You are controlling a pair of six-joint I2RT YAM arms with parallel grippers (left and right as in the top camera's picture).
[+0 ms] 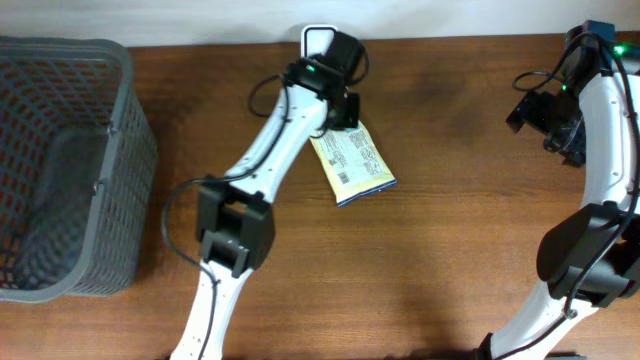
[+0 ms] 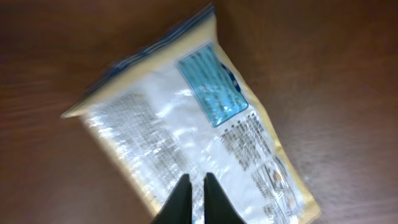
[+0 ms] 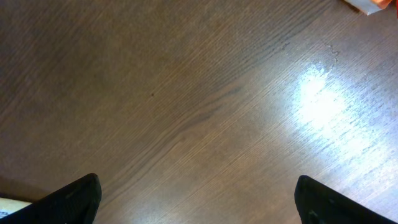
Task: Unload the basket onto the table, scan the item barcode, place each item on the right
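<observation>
So, the packet [image 1: 353, 166] is found over the brown wooden bench [image 1: 450, 250], a bit right of the middle and toward the far side. It's turned at an angle, with its blue-edged end pointing near-right and its other end tucked up under the left tool [image 1: 338, 108]. In the left wrist view the packet [image 2: 186, 124] is seen pale yellow with a shiny clear face. Blocks of small print and a blue label [image 2: 211, 87] can be made out on it, though the print is too blurred to be read.

The left tool [image 2: 198, 180] is narrowed right down. Its fingers [image 2: 183, 200] are almost together with only a sliver of gap left, and they're placed over the packet's end opposite the blue strip. Whether the film is actually pinched between them can't be told from these views.

The right tool [image 1: 532, 110] is parked over at the far right, well apart from the packet. In its own wrist view the right tool [image 3: 196, 180] is spread wide. One finger is seen in each lower corner, and only bare bench [image 3: 199, 93] with a bright glare patch is seen between them.

A white-rimmed device [image 1: 318, 40] is seen at the far edge of the bench, just beyond the left tool and partly covered by the arm's wrist. A grey mesh basket [image 1: 125, 150] is sat at the far left, well apart from everything else.
</observation>
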